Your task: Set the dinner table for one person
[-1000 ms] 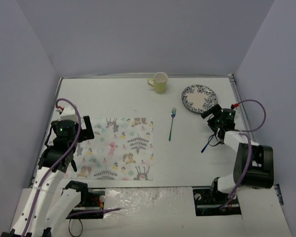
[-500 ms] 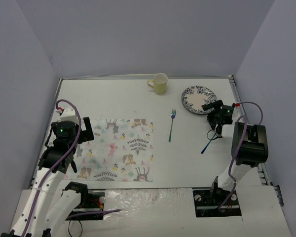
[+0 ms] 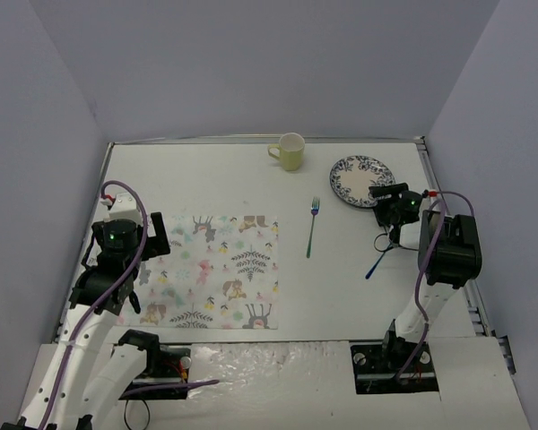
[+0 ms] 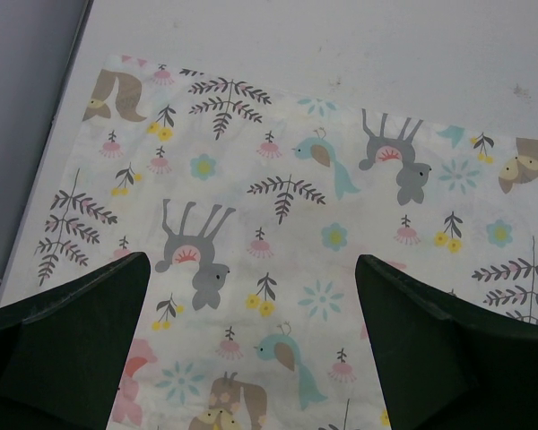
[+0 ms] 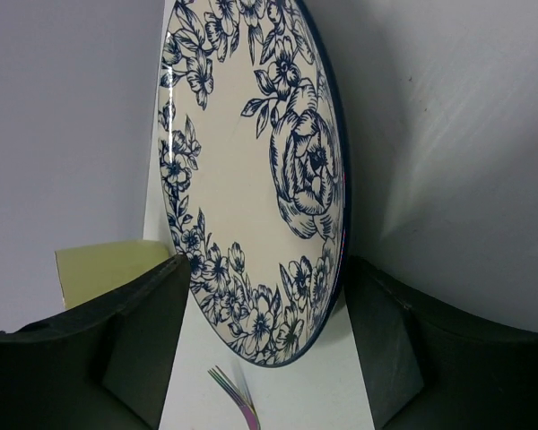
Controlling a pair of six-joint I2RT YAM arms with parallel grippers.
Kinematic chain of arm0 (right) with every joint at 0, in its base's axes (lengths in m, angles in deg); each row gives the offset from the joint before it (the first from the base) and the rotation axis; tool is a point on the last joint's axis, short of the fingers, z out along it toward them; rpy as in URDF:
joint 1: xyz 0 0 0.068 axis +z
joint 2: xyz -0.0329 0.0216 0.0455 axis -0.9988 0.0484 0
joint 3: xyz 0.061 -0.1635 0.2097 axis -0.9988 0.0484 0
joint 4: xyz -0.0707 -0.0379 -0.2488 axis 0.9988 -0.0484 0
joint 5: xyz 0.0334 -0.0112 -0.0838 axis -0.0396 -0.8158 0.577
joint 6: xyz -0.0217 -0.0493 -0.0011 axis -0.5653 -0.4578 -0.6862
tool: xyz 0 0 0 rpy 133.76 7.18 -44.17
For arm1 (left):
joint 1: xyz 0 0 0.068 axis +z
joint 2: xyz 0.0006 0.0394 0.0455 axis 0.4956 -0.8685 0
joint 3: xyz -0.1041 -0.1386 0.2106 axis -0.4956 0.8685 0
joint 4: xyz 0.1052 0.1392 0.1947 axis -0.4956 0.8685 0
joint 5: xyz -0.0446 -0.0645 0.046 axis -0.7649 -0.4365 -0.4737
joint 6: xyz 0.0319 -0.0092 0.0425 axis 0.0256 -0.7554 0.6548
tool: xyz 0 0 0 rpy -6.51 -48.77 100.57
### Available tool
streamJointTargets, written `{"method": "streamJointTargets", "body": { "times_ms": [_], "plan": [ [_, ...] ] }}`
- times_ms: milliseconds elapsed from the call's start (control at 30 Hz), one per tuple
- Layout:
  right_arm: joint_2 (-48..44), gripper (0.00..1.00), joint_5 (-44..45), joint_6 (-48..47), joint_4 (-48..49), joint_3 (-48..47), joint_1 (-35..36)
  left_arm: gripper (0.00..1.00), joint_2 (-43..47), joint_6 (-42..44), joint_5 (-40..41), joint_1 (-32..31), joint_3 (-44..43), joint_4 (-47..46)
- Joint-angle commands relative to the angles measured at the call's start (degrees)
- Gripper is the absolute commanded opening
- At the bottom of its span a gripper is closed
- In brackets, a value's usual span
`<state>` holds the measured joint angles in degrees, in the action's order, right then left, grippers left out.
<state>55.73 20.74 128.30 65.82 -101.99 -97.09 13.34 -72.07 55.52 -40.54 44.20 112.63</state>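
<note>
The white dinner table (image 3: pixel 206 175) holds a floral placemat (image 3: pixel 211 269), which also fills the left wrist view (image 4: pixel 278 179). A blue-patterned plate (image 3: pixel 359 176) lies at the back right. A yellow mug (image 3: pixel 290 150) stands behind a fork (image 3: pixel 312 226) at mid-table. My right gripper (image 3: pixel 387 199) is partly open at the plate's near rim. In the right wrist view its gripper (image 5: pixel 267 269) has a finger on each side of the plate (image 5: pixel 242 152) and is closing on it. My left gripper (image 3: pixel 154 235) (image 4: pixel 251 262) is open and empty, high over the placemat's left part.
A blue-handled utensil (image 3: pixel 375 262) lies near the right arm. The mug (image 5: pixel 108 269) and fork tines (image 5: pixel 238 399) show in the right wrist view. Grey walls enclose the table on three sides; its metal edging (image 3: pixel 426 179) runs just right of the plate.
My right arm has folded upward and its gripper has moved toward the plate's near rim. The left arm and all table items have not moved.
</note>
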Motion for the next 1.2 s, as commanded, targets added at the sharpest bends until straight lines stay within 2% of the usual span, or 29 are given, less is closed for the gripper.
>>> {"method": "streamJointTargets", "body": {
  "times_ms": [0, 100, 233, 300, 467, 733, 1000, 1167],
  "plan": [
    [1.51, 0.49, 2.26, 1.48, -1.73, -0.69, -0.33, 0.97, 0.12, 0.17, 1.04, -0.24, -2.6, -1.41],
    [2.18, 0.3, 2.14, 1.66, -1.74, -0.71, -0.42, 0.97, 0.12, 0.19, 0.95, -0.24, -2.6, -1.41],
    [2.7, 0.15, 1.89, 2.14, -1.41, -0.68, -0.61, 0.97, 0.12, 0.26, 1.04, -0.25, -2.6, -1.41],
    [3.02, 0.0, 1.15, 2.79, 0.06, -0.44, -0.94, 0.97, 0.29, 0.26, 1.04, -0.33, -2.6, -1.32],
    [1.33, 0.0, -1.01, 3.48, 3.25, 0.18, -1.68, 0.97, 0.2, 0.26, 1.13, -0.33, -2.54, -1.41],
    [-10.55, 0.0, -6.19, 4.24, 4.97, 1.06, -2.97, 0.97, 0.35, 0.12, 0.98, -0.33, -2.46, -1.41],
    [-21.91, 0.0, -14.49, 0.89, -0.4, 2.2, -2.53, 0.97, 0.47, -0.18, -0.8, -0.86, -2.51, -2.19],
    [-26.62, 0.0, -19.68, -2.33, -6.27, 2.4, 1.41, 0.97, 0.8, -0.84, -1.67, -0.87, -3.5, -1.48]
  ]
}}
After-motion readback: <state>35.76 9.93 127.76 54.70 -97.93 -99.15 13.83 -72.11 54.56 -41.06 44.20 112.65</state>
